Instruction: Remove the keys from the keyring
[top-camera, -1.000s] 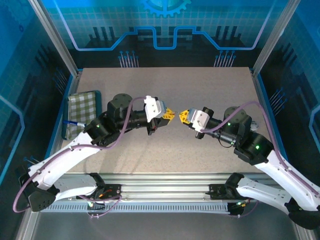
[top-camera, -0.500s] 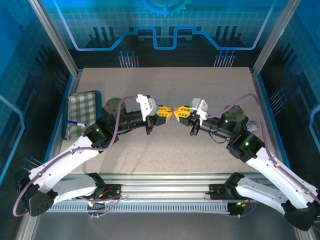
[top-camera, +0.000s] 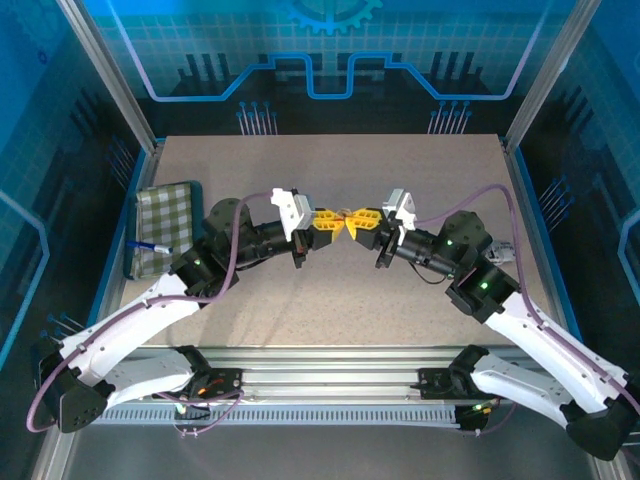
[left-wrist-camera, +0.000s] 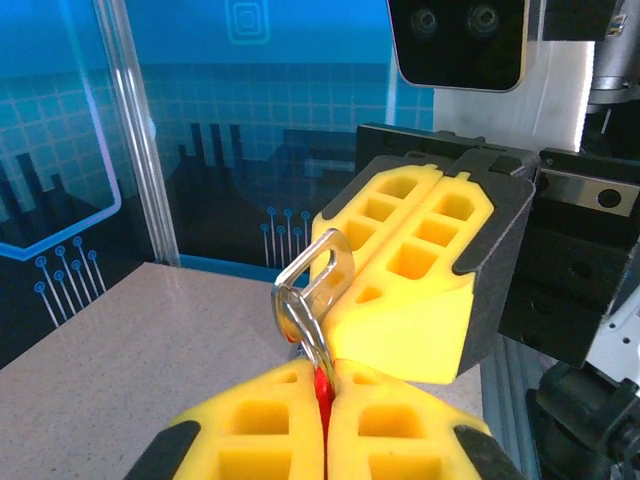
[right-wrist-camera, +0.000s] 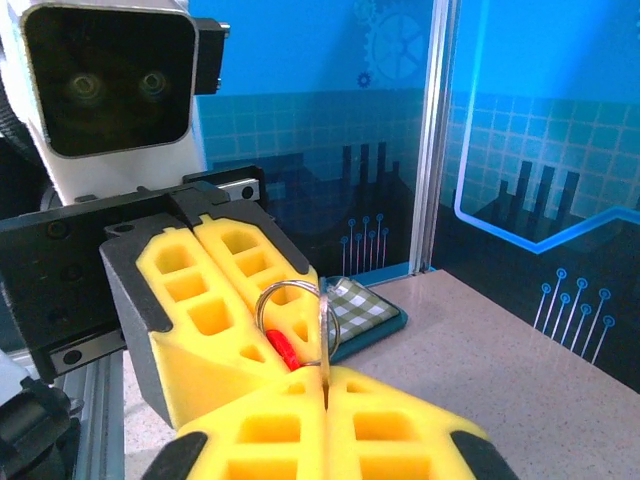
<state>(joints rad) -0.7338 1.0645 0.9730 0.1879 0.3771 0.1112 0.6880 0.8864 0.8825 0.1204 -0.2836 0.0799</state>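
Seemingly left tool (top-camera: 342, 222) pinches keyring and right tool (top-camera: 353, 221) pinches key on it.

1. Over the table's (top-camera: 330, 160) middle, the left gripper (top-camera: 340, 221) and right gripper (top-camera: 355, 221) meet tip to tip, the left clamped on a keyring (left-wrist-camera: 310, 290) and the right on a key threaded on it, leaving no passage between them.
2. A checked cloth (top-camera: 165, 215) lies at the left edge.
3. The far edge and far corners are open.

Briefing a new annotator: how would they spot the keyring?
Above the middle of the table, the left gripper and right gripper meet tip to tip. The keyring is the silver wire loop pinched by the left one, bare metal among yellow plastic, with a red bit beside it.
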